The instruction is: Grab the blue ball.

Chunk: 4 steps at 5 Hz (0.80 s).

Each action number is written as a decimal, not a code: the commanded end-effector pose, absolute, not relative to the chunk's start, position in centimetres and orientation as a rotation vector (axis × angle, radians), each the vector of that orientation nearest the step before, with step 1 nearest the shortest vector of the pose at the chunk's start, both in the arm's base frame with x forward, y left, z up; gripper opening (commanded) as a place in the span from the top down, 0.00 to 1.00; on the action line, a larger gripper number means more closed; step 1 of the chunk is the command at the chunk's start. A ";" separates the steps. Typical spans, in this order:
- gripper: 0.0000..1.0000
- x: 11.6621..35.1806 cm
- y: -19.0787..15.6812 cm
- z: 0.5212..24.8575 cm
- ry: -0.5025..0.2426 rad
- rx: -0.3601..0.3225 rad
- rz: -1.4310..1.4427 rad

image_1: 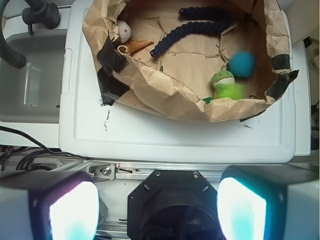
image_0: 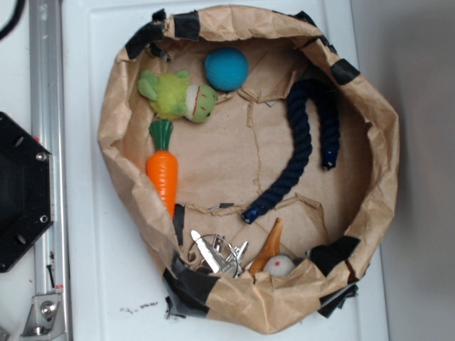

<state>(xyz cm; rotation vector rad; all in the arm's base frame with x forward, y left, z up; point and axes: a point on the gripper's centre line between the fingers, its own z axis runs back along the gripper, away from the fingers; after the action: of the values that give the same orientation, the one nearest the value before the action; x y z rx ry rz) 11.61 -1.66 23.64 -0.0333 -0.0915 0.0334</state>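
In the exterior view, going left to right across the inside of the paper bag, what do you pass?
Orange toy carrot → green plush toy → metal keys → blue ball → white ball with a red dot → dark navy rope. The plush toy and the carrot overlap a little in span; their centres give this order.

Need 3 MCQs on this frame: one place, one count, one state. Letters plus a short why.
1. What lies right next to the round teal-blue ball?
A. orange plastic carrot
B. green plush toy
C. metal keys

2. How many dark navy ropes are in the brown paper bag?
A. one
B. two
C. three

3. The tool's state?
A. shut on the ball
B. open, outside the bag
C. open, inside the bag

Answers:
1. B: the green plush toy sits just beside the ball.
2. A: a single curved dark navy rope lies in the brown paper bag.
3. B: the tool has its pads wide apart with nothing between them, short of the bag.
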 end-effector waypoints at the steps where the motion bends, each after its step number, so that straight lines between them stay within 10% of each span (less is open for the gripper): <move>1: 0.00 11.6 -1.7 23.6 -0.092 -0.033 0.033; 4: 0.00 20.5 7.0 16.1 -0.169 0.094 0.056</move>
<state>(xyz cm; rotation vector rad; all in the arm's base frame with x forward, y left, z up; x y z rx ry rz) 20.49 6.20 15.06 0.0793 -0.1356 0.0401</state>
